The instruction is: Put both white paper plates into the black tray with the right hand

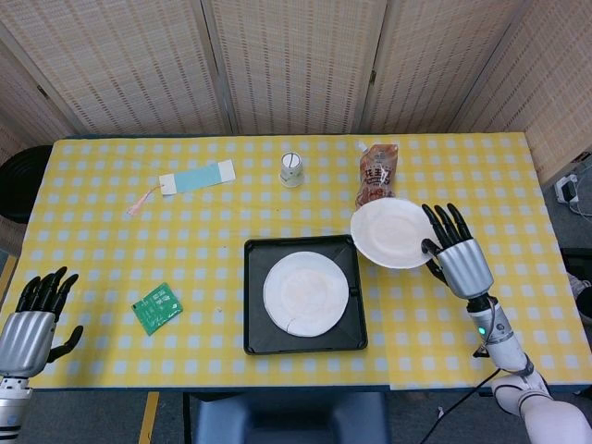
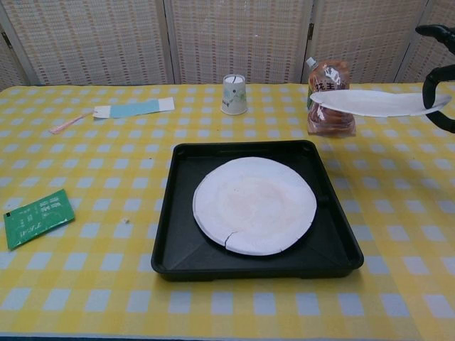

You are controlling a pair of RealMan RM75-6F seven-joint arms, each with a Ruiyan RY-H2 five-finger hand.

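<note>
One white paper plate lies flat in the black tray at the table's middle front. My right hand pinches the right rim of the second white paper plate and holds it level in the air, above the table just right of the tray's far right corner. My left hand hovers off the table's front left corner with fingers apart and nothing in it.
A brown snack pouch stands behind the lifted plate. A white paper cup sits at the back centre, a blue strip at the back left, a green packet front left.
</note>
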